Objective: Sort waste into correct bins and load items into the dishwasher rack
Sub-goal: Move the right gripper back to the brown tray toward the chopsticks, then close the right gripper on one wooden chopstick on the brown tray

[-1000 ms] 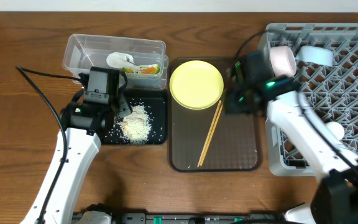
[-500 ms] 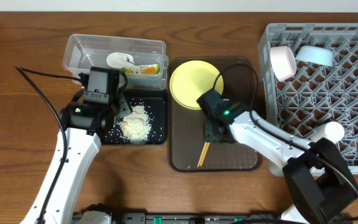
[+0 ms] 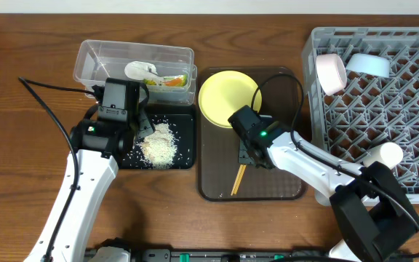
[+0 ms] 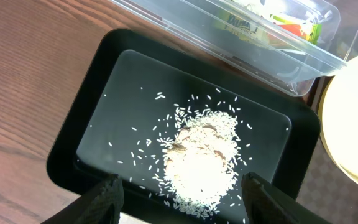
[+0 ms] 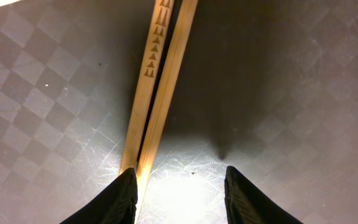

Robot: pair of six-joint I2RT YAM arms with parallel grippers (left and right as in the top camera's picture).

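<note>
Overhead, the right pincer (image 3: 246, 156) hangs over the brown serving tray (image 3: 282, 182) at the centre of the frame. It is right above the two wooden chopsticks (image 3: 236, 180), which lie side by side below the yellow plate (image 3: 224, 98). The right wrist view shows its jaws spread, grasping nothing, the sticks' ends just by the finger at lower left. The left pincer (image 4: 185, 211) is likewise released, above the black tray (image 4: 73, 130) with its heap of rice grains (image 4: 201, 162). Above that tray, at upper left, the clear tub (image 3: 97, 54) holds the printed wrapper (image 3: 172, 81) and the white scrap (image 3: 140, 70). In the grey rack (image 3: 413, 109) at right sit the pinkish bowl (image 3: 329, 73), the blue bowl (image 3: 368, 65) and the white cup (image 3: 385, 154). All rests on the wooden desk (image 3: 20, 44).
</note>
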